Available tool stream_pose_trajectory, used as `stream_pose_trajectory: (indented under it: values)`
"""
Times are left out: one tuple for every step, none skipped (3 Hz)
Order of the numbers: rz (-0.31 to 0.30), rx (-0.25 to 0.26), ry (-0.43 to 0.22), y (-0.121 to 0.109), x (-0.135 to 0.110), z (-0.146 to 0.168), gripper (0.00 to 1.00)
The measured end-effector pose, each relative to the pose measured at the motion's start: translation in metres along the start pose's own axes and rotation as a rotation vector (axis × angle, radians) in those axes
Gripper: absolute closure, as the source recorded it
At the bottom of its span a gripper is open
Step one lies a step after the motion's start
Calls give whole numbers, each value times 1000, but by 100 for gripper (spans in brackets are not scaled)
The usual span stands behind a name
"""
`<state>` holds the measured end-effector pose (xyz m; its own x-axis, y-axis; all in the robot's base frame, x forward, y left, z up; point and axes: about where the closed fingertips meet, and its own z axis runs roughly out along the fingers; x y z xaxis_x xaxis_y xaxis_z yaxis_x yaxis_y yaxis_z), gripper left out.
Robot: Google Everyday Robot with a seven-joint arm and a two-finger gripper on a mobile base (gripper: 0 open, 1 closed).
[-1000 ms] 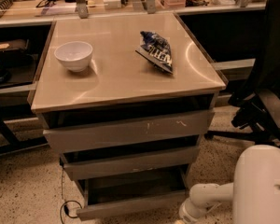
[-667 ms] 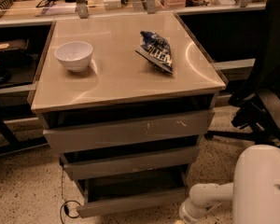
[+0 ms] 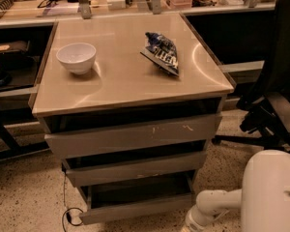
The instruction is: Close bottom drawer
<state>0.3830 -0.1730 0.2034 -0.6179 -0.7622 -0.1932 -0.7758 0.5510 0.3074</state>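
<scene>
The bottom drawer [image 3: 135, 210] is the lowest of three grey drawers under a tan table top. It stands pulled out a little, its plain front strip ahead of the drawer above, with a dark gap showing its inside. My white arm [image 3: 210, 209] reaches down at the lower right, just right of the drawer's front corner. My gripper lies at the very bottom edge of the view and just shows.
The middle drawer [image 3: 135, 168] and the scratched top drawer [image 3: 133, 137] also stand slightly out. A white bowl [image 3: 76, 57] and a blue snack bag [image 3: 162, 52] lie on the table top [image 3: 121, 81]. A black office chair [image 3: 275, 95] stands right. A cable [image 3: 67, 216] lies on the floor at left.
</scene>
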Motion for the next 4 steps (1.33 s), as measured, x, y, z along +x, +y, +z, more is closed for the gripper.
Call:
stream_pose_trajectory:
  values:
    - [0,0,0,0,0,0,65]
    - [-3,-4,-1,0,0,1,89]
    - [-9,39,-7,-15,-10,6,100]
    - [-21,79,-8,-36,-24,10,100]
